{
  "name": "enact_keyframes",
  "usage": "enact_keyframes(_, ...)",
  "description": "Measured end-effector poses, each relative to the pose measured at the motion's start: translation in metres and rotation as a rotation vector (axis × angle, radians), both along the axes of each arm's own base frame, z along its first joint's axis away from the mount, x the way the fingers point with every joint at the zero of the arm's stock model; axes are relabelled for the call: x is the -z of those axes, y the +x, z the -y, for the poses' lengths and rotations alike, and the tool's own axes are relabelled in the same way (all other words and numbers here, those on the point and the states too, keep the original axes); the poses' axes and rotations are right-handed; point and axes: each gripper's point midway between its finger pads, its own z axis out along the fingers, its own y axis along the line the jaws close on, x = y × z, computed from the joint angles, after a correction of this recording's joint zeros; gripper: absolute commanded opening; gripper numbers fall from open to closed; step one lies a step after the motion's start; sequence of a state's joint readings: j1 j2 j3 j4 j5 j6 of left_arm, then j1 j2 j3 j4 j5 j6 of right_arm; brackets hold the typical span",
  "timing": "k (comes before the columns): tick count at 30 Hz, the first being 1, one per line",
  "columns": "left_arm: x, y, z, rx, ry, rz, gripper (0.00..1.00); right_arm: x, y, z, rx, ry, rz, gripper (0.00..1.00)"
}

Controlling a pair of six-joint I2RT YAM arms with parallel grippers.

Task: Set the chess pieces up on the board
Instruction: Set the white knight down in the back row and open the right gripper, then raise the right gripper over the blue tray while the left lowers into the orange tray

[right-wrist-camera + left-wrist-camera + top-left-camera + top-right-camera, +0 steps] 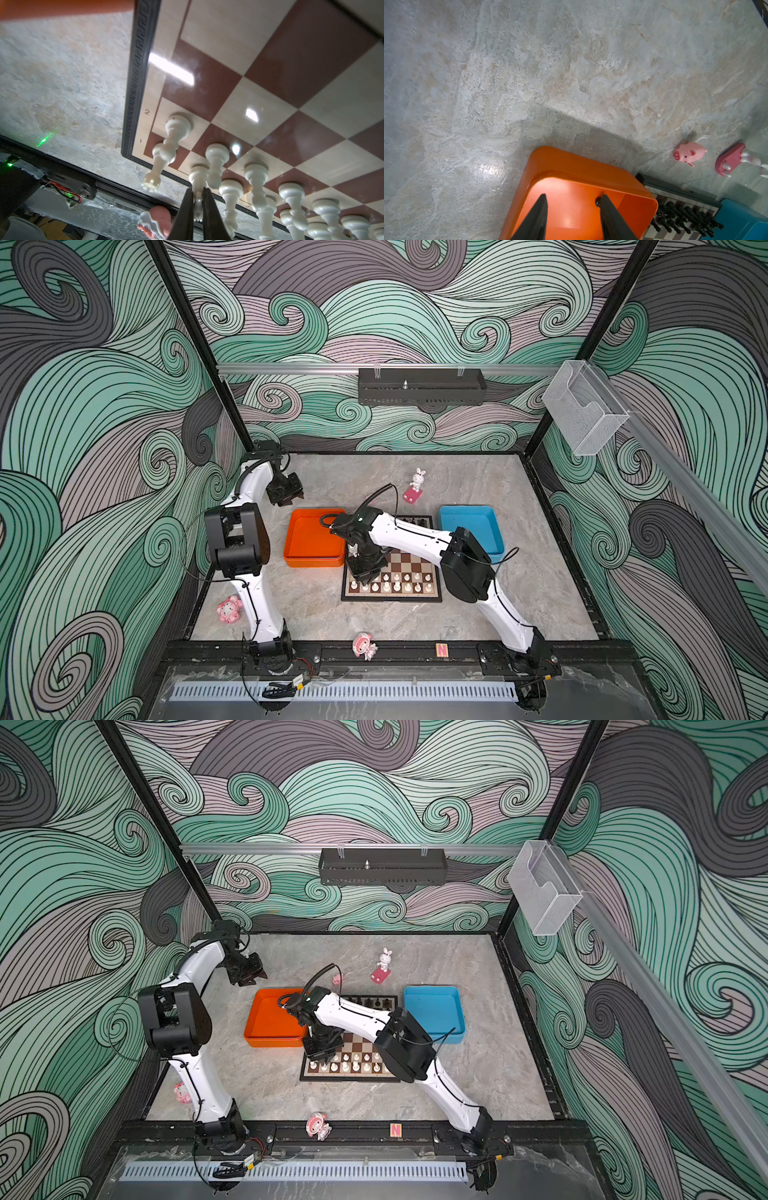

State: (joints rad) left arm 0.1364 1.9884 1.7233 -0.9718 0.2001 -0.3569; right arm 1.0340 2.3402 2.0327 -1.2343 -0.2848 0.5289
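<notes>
White chess piece point(197, 178) stands on the board point(409, 560), second square from its near left corner, with the right gripper point(197, 192) clamped on its top. The board lies mid-table point(332, 614) between orange tray point(313, 562) and blue tray point(469, 510). Left gripper point(572, 196), jaws apart and empty, hangs over the orange tray's far edge.

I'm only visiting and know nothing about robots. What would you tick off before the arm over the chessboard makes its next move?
1. Right gripper shut on the white piece near its top: ok.
2. That piece's base rests on a back-row square of the board: ok.
3. Gap to the neighbouring white pawn: cannot tell, they look very close.
4. Left gripper open, empty, over the orange tray, off the board: ok.
5. Black pieces all placed: cannot tell, the right arm hides part of their rows.
</notes>
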Motion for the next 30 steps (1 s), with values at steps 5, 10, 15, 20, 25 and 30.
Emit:
enact_keyframes(5,0.0000,0.0000,0.0002,0.000,-0.001,0.000,0.45,0.0000,0.0000,0.0000,-0.002,0.001,0.000,0.16)
enact_keyframes(10,-0.0001,0.0001,0.0006,0.001,-0.004,0.001,0.45,0.0000,0.0000,-0.0001,-0.002,0.001,0.000,0.17)
enact_keyframes(15,-0.0002,0.0001,0.0010,0.002,-0.006,0.001,0.45,0.0000,0.0001,0.0000,-0.002,0.001,0.001,0.18)
enact_keyframes(20,-0.0002,0.0001,0.0012,0.002,-0.007,0.001,0.45,-0.0011,0.0017,-0.0008,-0.002,0.002,0.009,0.21)
enact_keyframes(25,-0.0003,0.0001,0.0013,0.002,-0.007,0.001,0.45,-0.0017,0.0037,-0.0006,-0.002,0.001,0.019,0.23)
enact_keyframes(30,0.0001,-0.0001,0.0016,0.002,-0.009,0.000,0.45,-0.0084,0.0074,0.0004,0.004,0.011,0.033,0.23)
